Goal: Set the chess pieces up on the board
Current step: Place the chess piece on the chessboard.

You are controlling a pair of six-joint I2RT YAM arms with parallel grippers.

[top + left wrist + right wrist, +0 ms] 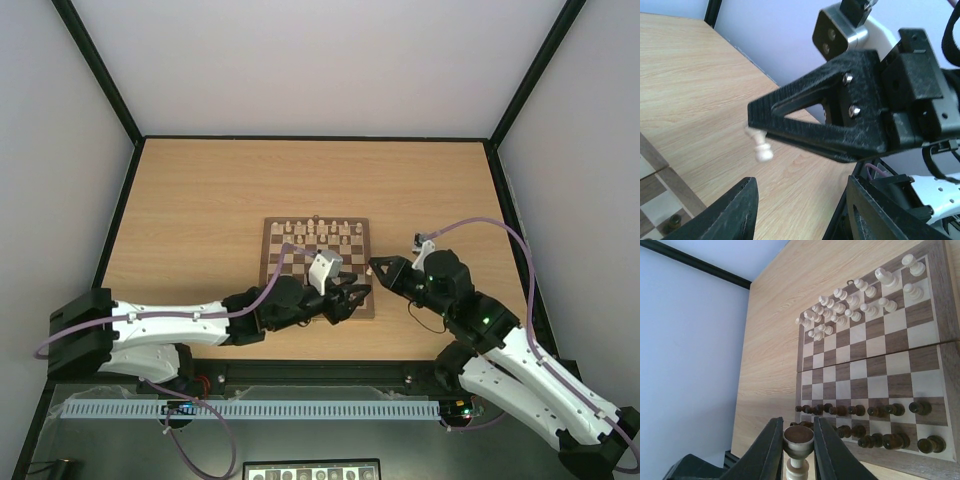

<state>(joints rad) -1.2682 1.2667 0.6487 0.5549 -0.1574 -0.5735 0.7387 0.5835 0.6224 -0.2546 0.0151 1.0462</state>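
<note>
The left pincer hangs over the near right corner of the board. Its two fingers are spread apart and nothing is between them. It points at the other pincer.

The board lies in the middle of the table. The pale pieces stand in two rows along the far edge of the board. The dark pieces stand in two rows along the near edge. The squares between them are bare.

The right pincer is at the right edge of the board, just beside the left pincer. It pinches one pale chess piece between its fingers. The piece is up in the air, not on any square. It is not upright. Its head sticks out past the tip, toward the left pincer, but the two do not touch.

I think the step now is getting this pale piece to its square. It belongs in the far rows with the other pale ones. I cannot tell which far square is free.

Next, the piece has to be stood up on its foot. Maybe the left pincer takes it first. Then it must close softly around the piece before the right pincer lets go. The far pieces stand close together, so the piece must come down straight and not bump them.
</note>
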